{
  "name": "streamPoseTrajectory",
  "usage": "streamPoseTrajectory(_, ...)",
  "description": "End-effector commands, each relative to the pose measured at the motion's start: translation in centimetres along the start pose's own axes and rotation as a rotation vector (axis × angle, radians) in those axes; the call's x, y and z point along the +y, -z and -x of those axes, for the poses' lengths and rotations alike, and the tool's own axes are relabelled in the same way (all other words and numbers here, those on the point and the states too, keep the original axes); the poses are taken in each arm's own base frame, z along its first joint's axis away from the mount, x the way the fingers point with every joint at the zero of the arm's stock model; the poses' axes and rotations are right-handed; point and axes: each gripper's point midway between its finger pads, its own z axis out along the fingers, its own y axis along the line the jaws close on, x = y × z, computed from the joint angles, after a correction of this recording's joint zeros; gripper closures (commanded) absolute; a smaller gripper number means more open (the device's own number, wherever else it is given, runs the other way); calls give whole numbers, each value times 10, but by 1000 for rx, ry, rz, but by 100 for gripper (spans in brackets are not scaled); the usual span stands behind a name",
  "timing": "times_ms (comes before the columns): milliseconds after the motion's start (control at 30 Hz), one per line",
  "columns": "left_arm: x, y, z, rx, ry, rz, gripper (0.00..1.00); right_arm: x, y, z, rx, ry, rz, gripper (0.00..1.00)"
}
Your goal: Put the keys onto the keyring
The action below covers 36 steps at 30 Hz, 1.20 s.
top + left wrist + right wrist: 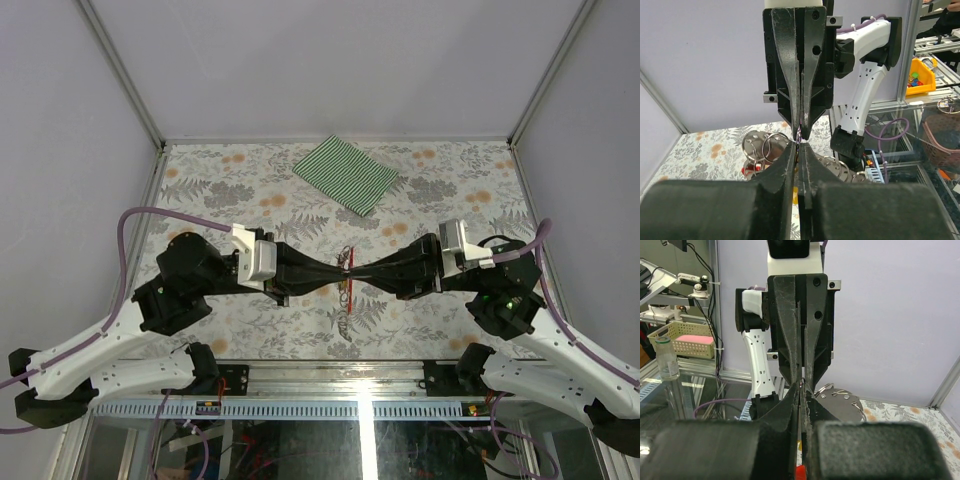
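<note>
From above, the keyring (347,263) between my left pincer (338,271) and right pincer (358,270) is a red strap with metal rings. Whether my left pincer's tips pinch anything is hidden between them. My right wrist view cuts the red strap (800,473) off at its bottom edge.

We look at a table (250,320) covered in a grey leaf print with orange blossoms. Plain pale grey walls (330,60) close it in, and they meet silver metal posts (121,70) running to the upper corners. A green striped cloth (347,173) lies at upper centre, near the far edge. Light glares on a glass panel (365,440) along the bottom. At the right of the left wrist view sits a yellow bin (925,86). At the left of the right wrist view we see a cream basket (690,347) and a clear jar (668,365).
</note>
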Motion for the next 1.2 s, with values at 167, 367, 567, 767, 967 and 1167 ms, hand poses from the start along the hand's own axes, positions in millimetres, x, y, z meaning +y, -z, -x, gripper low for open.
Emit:
streamPoseTrajectory(167,1,1,21,-8,-54,-9,100,4,1,34,-50,104,9,94)
streamPoseTrajectory(367,5,7,2,181,-64,-14,100,0,11,16,89,131,-24,71)
streamPoseTrajectory(567,9,14,-26,418,-58,-46,100,-9,17,-9,221,126,-51,68)
streamPoseTrajectory(767,16,16,-43,568,-62,-70,100,-18,21,-26,270,141,-85,66)
streamPoseTrajectory(967,20,16,-46,605,-81,-69,100,-21,22,-42,304,126,-88,66)
streamPoseTrajectory(1167,21,17,-48,617,-85,-70,100,-23,20,-52,322,112,-77,64)
